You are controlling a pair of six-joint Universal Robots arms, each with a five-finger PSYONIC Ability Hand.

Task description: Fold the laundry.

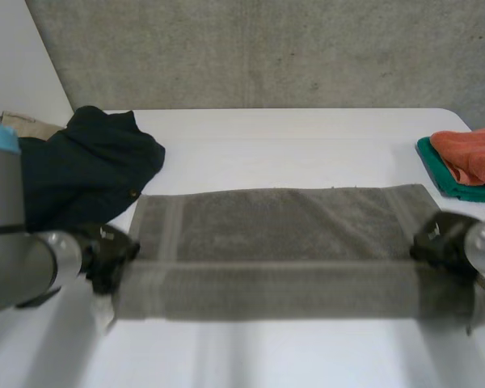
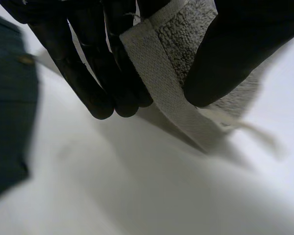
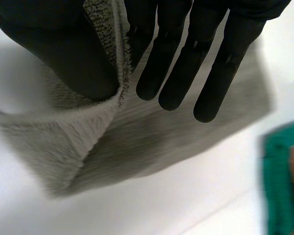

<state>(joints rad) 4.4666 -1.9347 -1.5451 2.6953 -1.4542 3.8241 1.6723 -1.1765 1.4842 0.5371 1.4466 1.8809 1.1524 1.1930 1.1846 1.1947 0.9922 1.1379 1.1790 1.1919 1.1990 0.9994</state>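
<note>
My white table carries the grey towel, a dark garment at left, and seemingly a green cloth at right.

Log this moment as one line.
towel: near edge lifted | left robot hand: pinches one end | right robot hand: pinches other end

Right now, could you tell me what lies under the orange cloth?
The orange cloth rests on a green cloth, whose edge shows; the rest beneath is covered.

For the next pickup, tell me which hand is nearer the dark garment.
Left. The left hand pinches the towel beside the dark garment; the right hand holds the towel's opposite end.
</note>
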